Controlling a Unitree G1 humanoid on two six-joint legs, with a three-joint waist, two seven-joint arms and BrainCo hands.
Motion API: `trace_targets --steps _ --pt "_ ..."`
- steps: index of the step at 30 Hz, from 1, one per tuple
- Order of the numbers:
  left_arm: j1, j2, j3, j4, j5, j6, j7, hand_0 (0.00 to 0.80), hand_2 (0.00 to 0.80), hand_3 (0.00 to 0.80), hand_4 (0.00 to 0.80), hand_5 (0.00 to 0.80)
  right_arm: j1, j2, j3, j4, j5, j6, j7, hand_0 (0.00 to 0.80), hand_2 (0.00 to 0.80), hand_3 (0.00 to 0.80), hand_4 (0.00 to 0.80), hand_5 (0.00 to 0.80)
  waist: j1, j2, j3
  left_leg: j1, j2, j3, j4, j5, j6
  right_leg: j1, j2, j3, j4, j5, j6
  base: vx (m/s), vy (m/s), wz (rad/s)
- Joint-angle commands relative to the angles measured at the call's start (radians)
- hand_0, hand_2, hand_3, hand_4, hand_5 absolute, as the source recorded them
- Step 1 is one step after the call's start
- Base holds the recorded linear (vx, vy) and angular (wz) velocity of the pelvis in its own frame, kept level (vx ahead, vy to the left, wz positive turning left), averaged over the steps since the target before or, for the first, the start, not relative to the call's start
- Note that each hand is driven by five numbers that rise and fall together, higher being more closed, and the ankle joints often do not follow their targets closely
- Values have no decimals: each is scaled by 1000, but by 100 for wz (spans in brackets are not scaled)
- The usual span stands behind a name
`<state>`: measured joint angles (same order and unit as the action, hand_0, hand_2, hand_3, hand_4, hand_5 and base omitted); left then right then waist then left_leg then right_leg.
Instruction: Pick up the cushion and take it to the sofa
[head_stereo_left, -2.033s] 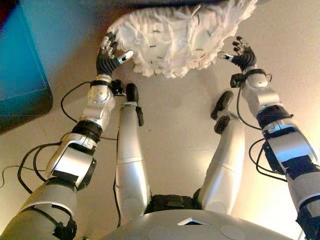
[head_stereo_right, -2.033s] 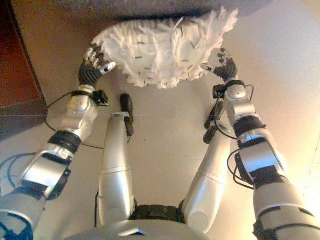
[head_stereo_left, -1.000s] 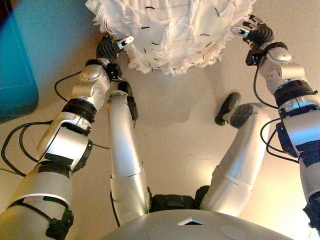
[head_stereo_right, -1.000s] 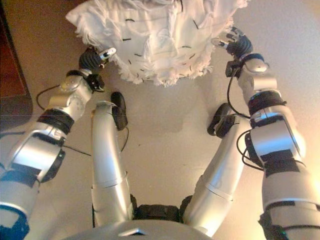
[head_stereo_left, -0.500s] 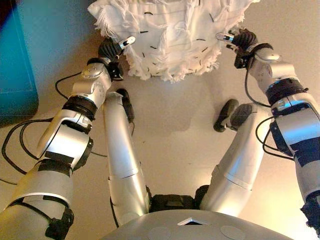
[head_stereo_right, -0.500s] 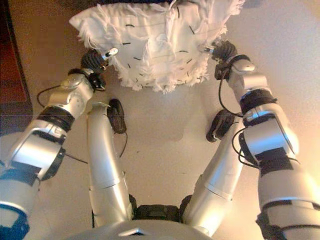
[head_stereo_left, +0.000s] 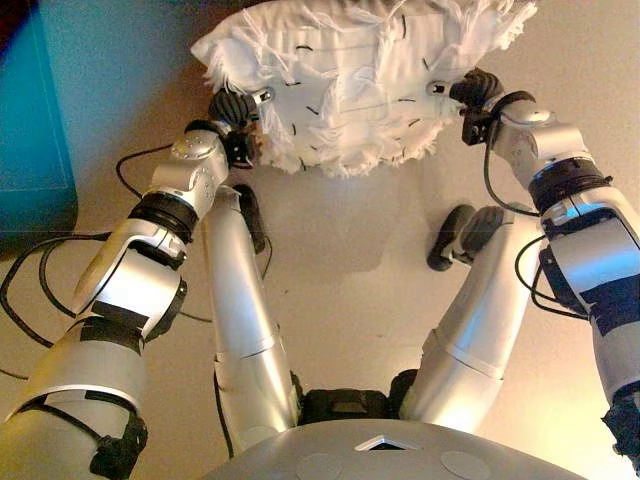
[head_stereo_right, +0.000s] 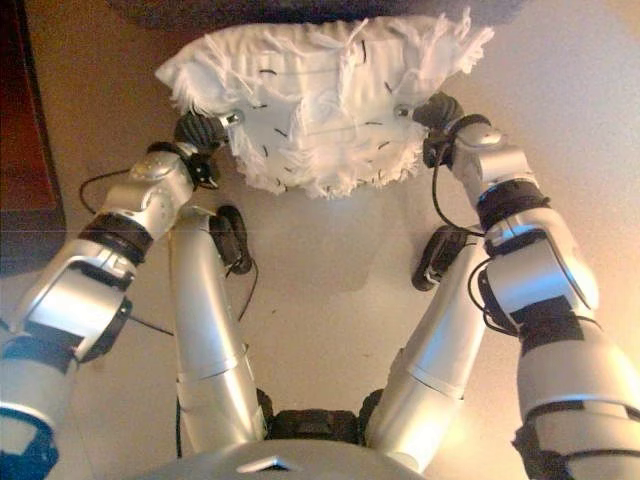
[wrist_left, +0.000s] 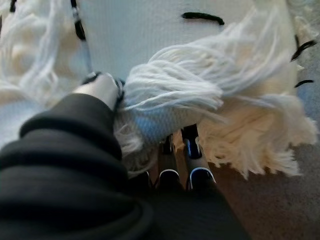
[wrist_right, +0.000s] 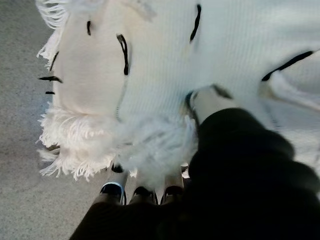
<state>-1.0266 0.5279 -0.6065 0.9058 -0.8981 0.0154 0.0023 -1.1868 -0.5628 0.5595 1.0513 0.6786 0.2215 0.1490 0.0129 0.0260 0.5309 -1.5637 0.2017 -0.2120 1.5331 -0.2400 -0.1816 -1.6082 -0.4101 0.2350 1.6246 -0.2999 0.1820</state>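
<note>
Pinching the cushion, left robot hand and right robot hand

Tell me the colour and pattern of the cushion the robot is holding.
The cushion is white, shaggy-fringed, with short black dashes scattered over it. It shows best in the right eye view.

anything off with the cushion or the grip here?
Nothing stands out. The white fringed cushion is still on the floor, level between left hand and right hand, each pinching an edge, thumb on top, fingers under the fringe.
</note>
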Motion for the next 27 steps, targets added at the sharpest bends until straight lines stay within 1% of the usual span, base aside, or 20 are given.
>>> trace_targets --steps 1,5,7,11,12,15,18,20,23,27 --pt "-70 -81 39 -129 -19 -44 -78 800 800 800 800 800 0 100 -19 -127 42 -52 65 800 800 800 800 800 8 31 -11 -5 36 127 42 -18 141 67 9 -45 -124 109 -186 16 1 4" --pt "-62 -77 55 -136 -8 -76 -90 800 800 800 800 800 19 100 -40 -158 79 -97 39 800 800 800 800 800 7 31 -11 -5 36 120 27 -12 137 76 12 -56 -143 115 -185 0 0 0" --pt "-55 -75 64 -143 -8 -108 -89 800 800 800 800 800 33 99 -50 -183 62 -132 5 800 800 800 800 800 5 34 -11 -1 36 116 1 -4 130 88 12 -72 -174 121 -183 -25 1 0" --pt "-11 -97 89 -158 86 -191 -69 800 800 800 800 800 93 107 -68 -241 44 -216 -64 800 800 800 800 800 3 31 -12 84 28 135 -121 4 120 169 6 -111 -309 143 -178 -75 -6 5" --pt "12 -106 94 -163 107 -222 -51 800 800 800 800 800 122 114 -77 -267 43 -236 -87 800 800 800 800 800 2 31 -20 110 23 143 -154 7 116 197 8 -122 -346 151 -176 -70 6 9" --pt "68 -130 115 -172 143 -283 -18 800 800 800 800 800 193 129 -97 -309 28 -284 -116 800 800 800 800 800 -1 30 -41 162 14 161 -223 14 111 261 16 -146 -421 163 -172 -47 19 -3" --pt "120 -157 122 -177 185 -330 12 800 800 800 800 800 271 149 -105 -342 -6 -318 -143 800 800 800 800 800 -1 25 -70 241 4 182 -315 24 107 337 16 -177 -500 184 -155 -22 31 -9" --pt "147 -172 118 -181 197 -354 27 800 800 800 800 800 315 162 -105 -371 -7 -329 -168 800 800 800 800 800 1 19 -90 311 -2 198 -393 38 105 403 16 -202 -560 203 -137 0 0 0" --pt "189 -186 119 -185 187 -385 33 800 800 800 800 800 392 179 -106 -409 -10 -358 -203 800 800 800 800 800 3 11 -115 421 -20 213 -501 59 108 509 15 -232 -650 237 -117 11 -3 0" --pt "260 -197 125 -201 184 -396 38 800 800 800 800 800 499 206 -113 -490 -29 -374 -274 800 800 800 800 800 10 0 -142 609 -50 215 -678 95 110 689 9 -262 -821 289 -105 78 2 3"
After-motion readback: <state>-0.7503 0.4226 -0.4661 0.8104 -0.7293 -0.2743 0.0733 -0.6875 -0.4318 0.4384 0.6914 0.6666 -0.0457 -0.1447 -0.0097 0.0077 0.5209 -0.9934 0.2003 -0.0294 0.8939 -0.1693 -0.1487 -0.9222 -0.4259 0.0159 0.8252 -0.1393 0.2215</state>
